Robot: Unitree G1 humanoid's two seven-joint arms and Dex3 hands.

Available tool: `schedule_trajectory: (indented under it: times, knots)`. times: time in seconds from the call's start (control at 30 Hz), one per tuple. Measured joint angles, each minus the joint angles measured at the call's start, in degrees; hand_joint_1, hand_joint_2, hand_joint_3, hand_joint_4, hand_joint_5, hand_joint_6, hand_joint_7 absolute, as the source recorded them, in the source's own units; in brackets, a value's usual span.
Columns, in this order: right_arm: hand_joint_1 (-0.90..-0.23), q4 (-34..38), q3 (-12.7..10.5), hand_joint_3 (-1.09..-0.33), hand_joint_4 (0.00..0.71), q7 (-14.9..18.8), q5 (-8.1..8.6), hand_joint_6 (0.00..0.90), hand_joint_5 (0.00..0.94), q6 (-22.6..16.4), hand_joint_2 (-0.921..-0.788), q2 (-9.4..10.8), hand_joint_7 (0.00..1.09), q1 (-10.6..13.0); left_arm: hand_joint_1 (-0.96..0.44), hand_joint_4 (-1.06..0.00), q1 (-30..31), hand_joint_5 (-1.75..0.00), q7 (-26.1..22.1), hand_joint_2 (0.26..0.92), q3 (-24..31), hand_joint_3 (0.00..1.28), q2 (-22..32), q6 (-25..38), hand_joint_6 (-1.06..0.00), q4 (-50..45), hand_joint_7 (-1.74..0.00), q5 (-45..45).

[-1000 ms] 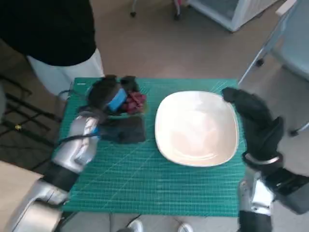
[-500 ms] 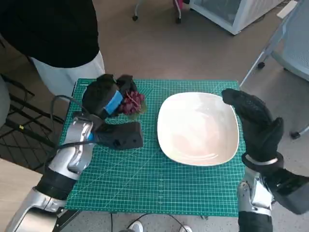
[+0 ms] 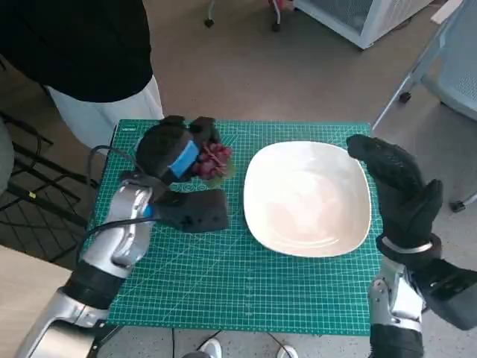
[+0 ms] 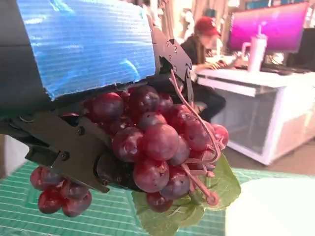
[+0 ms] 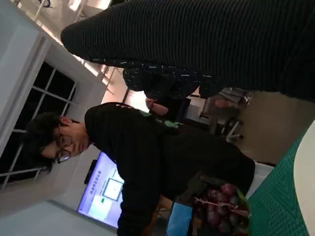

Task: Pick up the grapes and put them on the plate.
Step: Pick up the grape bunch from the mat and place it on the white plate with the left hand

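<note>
The black left hand with blue tape across its back grasps a bunch of dark red grapes on a thin stem with a green leaf, its fingers wrapped over the top of the bunch. In the left wrist view the grapes bulge out from under the taped back of that hand, the black fingers pressing into the cluster from above, while the leaf and a few loose berries hang free beneath. The green cutting mat with a printed grid shows below the bunch, so the fruit appears lifted clear of it rather than resting.

Just beside the held grapes, on the side away from the left forearm, sits the wide white rounded-square plate; the bunch is near its rim but not over it. The right hand in a black knitted glove hovers well above the table by the plate's far edge from the grapes, its fingers stretched out and loosely apart, holding nothing.

In the right wrist view the glove crosses the frame as a dark band, with the grapes visible beyond it in front of a person in a black top. That person stands past the left hand at the table's edge.
</note>
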Motion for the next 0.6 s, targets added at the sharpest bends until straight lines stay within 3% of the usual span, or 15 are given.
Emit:
schedule_trajectory:
  times: [0.13,0.3,0.43,0.6]
  knots:
    - [-0.497,0.05,-0.35,-0.561,0.212,0.01,0.21,0.005,0.004,0.00,-0.921,-0.01,0.40,-0.01,0.00,-0.62,-1.26,-1.32,-1.21,0.921,-0.70,0.14,-2.21,0.40,-0.56,-0.10,-1.14,0.15]
    - [-0.497,0.05,-0.64,-0.560,0.218,-0.01,0.53,0.007,0.006,0.00,-0.921,-0.01,0.39,0.00,0.00,-0.58,-3.10,-1.33,-1.58,0.921,-2.22,0.14,-5.25,0.14,-0.58,-0.36,-1.17,0.52]
    - [-0.501,-0.10,-0.95,-0.553,0.220,-0.06,0.60,0.010,0.006,0.05,-0.921,-0.01,0.39,0.01,0.00,-0.60,-4.94,-1.38,-1.57,0.921,-3.82,0.13,-7.48,-0.92,-0.59,-0.23,-1.08,1.00]
    - [-0.510,-0.46,-1.31,-0.538,0.223,-0.07,0.97,0.017,0.006,0.18,-0.921,-0.03,0.38,0.09,0.00,-0.63,-8.12,-1.33,-1.57,0.920,-5.68,0.12,-9.96,-2.68,-0.58,1.31,-1.11,2.19]
